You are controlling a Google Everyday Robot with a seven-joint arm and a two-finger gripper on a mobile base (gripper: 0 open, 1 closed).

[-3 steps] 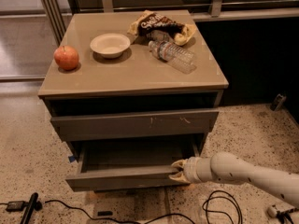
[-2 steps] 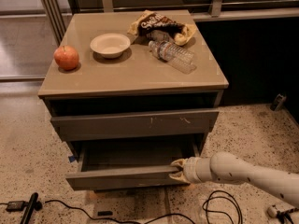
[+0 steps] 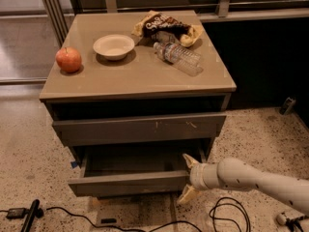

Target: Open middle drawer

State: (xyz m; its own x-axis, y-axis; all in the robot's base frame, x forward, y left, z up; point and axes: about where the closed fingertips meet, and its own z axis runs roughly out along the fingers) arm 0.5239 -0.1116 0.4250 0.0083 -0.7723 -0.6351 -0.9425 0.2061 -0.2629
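The middle drawer has a plain grey front and stands pulled out from the cabinet, showing its bare grey inside. My gripper is at the right end of that front, on a white arm reaching in from the lower right. Its fingers are spread wide, one above the front's top edge and the other below it. The gripper is open and holds nothing. The taller drawer front with pale scratch marks above it is shut.
On the cabinet top lie an apple, a white bowl, a chip bag and a water bottle. Cables and a black tool lie on the speckled floor in front.
The gripper's fingers have spread apart from the drawer front's right end, where they were close together. The drawer stays pulled out.
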